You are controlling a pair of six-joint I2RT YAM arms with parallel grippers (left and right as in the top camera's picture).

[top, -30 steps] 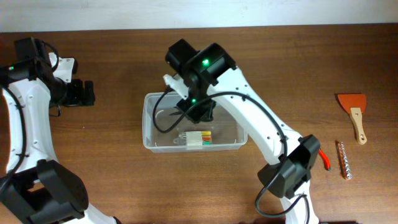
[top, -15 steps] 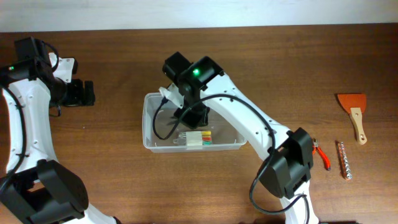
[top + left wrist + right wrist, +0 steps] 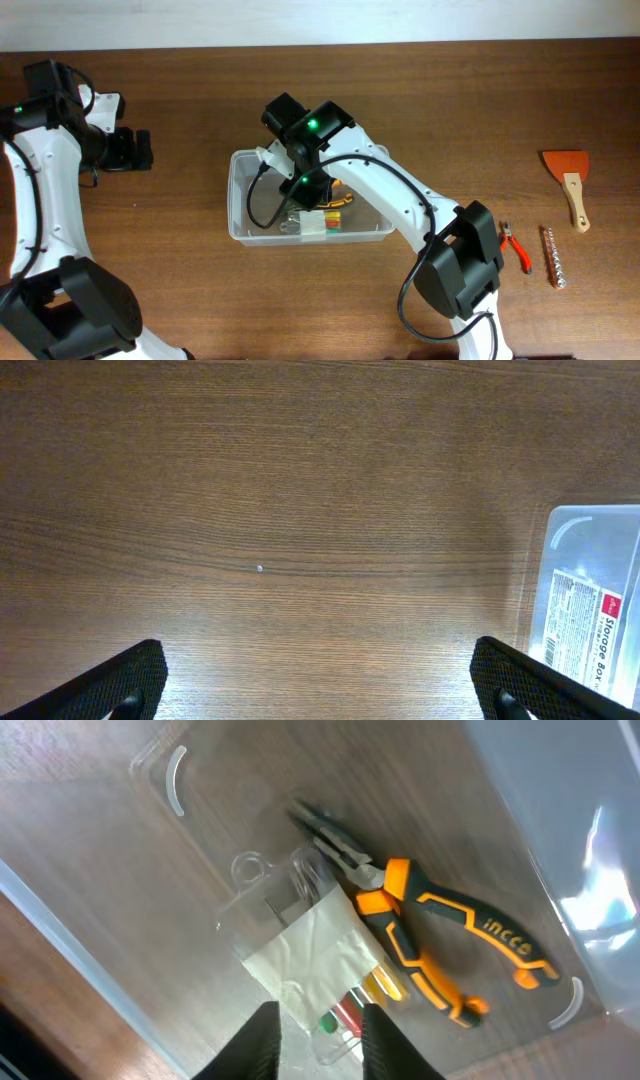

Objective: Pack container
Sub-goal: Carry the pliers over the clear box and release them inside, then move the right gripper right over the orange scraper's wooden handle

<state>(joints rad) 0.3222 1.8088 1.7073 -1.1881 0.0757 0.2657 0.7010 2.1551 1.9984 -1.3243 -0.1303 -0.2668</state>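
The container (image 3: pixel 238 196) lies at the middle of the tabletop (image 3: pixel 480 110), and the right gripper (image 3: pixel 320 1042) is held over its middle, at about the height of its rim. The fingers of this gripper are seen parted by a moderate gap, with nothing between them. Just beyond the fingertips, orange-and-black pliers (image 3: pixel 432 932) are laid flat on the container's floor, touching a small clear case of coloured bits (image 3: pixel 322 966). The left gripper (image 3: pixel 322 688) is kept spread wide and empty over bare tabletop, well to the left of the container, of which only a labelled corner (image 3: pixel 592 610) is caught at the right edge of the left wrist view. Compared with a second ago, the right arm has been brought lower and further left over the container, and the pliers, not visible then, are now exposed beside the case. The left arm has not been moved.
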